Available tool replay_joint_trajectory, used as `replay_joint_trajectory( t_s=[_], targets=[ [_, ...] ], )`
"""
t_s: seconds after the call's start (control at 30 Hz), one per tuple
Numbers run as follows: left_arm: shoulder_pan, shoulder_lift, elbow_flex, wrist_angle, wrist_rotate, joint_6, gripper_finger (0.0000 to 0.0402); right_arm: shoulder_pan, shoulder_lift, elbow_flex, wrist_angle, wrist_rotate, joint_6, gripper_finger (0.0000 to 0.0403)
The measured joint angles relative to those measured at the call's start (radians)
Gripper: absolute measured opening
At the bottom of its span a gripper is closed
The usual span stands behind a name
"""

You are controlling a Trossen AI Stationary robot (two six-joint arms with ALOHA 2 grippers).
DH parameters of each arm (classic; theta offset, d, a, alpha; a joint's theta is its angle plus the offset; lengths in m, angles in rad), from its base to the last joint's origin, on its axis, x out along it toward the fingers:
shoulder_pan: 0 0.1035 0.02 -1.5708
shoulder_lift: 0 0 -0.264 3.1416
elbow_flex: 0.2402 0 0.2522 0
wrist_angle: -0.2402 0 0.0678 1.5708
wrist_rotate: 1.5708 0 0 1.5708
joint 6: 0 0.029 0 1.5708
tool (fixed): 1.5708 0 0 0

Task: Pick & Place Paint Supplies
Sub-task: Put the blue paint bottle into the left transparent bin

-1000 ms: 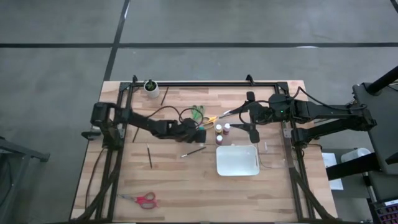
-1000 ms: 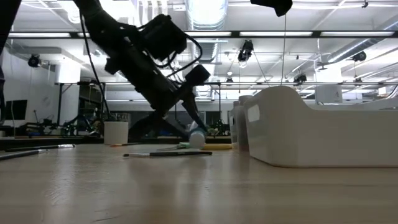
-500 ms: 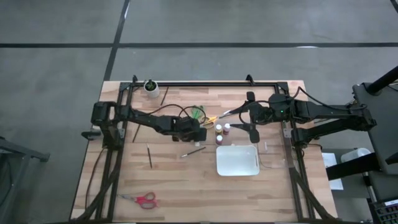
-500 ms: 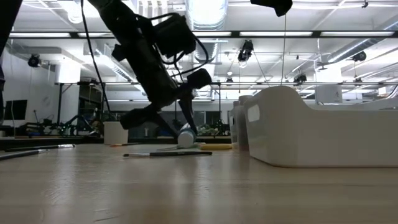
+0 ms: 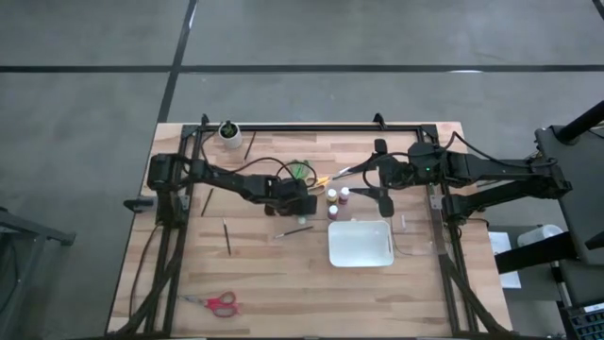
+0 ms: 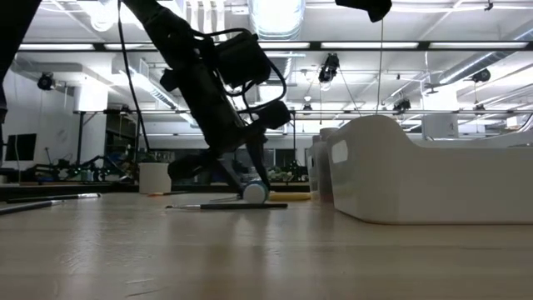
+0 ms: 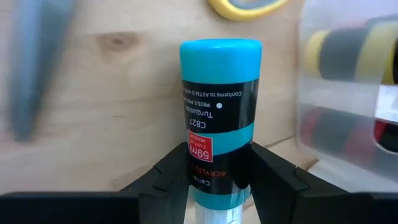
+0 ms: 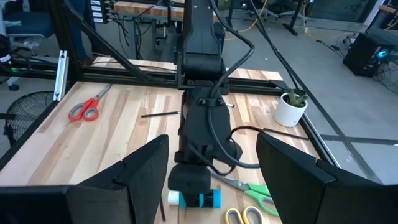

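Note:
My left gripper (image 5: 302, 202) (image 7: 219, 163) is at the table's middle, shut on a teal paint bottle (image 7: 221, 106) (image 8: 200, 199) that has a pale cap (image 6: 254, 192). My right gripper (image 5: 372, 180) (image 8: 211, 144) hangs open above the table, right of it. Three more bottles (image 5: 339, 197) stand just beyond the white tray (image 5: 360, 243). Green scissors (image 5: 300, 170) and yellow scissors (image 5: 321, 181) lie flat behind the left gripper. Thin brushes (image 5: 226, 236) (image 5: 294, 229) lie on the wood, and red scissors (image 5: 215, 302) lie near the front edge. My left gripper pinches the teal bottle between its two fingers (image 7: 166, 177), on the labelled body close to the cap end (image 7: 211, 186). The fingers lie across it, slanting down from the table's left. The bottle lies level, low over the wood; whether it touches the table I cannot tell.
A small white cup (image 5: 229, 132) stands at the far left corner, with a brush (image 5: 250, 144) beside it. A black frame rail (image 5: 311, 127) runs along the far edge. Bare wood stretches left of the tray and toward the near edge.
My left gripper, still shut on the teal bottle, has tipped steeper and sunk a little, bringing the bottle's cap lower toward the table. The right arm has kept still.

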Motion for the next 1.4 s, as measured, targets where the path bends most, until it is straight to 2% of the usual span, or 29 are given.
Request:
replay_joint_trajectory(
  t_s=[0.17,0.47,0.63,0.8,1.1,1.23,1.4],
  targets=[
    [0.002,-0.001,0.002,-0.013,-0.014,0.0,0.0164,0.0,0.0,0.0,0.0,0.0,0.0,0.0242],
    [0.002,-0.001,0.001,0.017,-0.015,0.011,0.029,0.0,0.0,0.0,0.0,0.0,0.0,0.0242],
    [0.001,-0.045,-0.005,-0.031,-0.047,0.058,0.032,0.0,0.0,0.0,0.0,0.0,0.0,0.0242],
    [0.0,-0.14,-0.005,-0.114,-0.108,0.096,0.0318,0.0,0.0,0.0,-0.001,0.0,0.0,0.0242],
    [-0.092,-0.338,-0.05,-0.155,-0.432,0.293,0.0263,0.0,0.0,0.0,0.0,0.0,0.0,0.0242],
    [-0.148,-0.41,-0.124,-0.094,-0.513,0.332,0.0234,0.0,0.0,0.0,0.0,0.0,0.0,0.0242],
    [-0.231,-0.482,-0.269,0.067,-0.574,0.353,0.0215,0.0,0.0,0.0,0.0,0.0,0.0,0.0242]
  ],
)
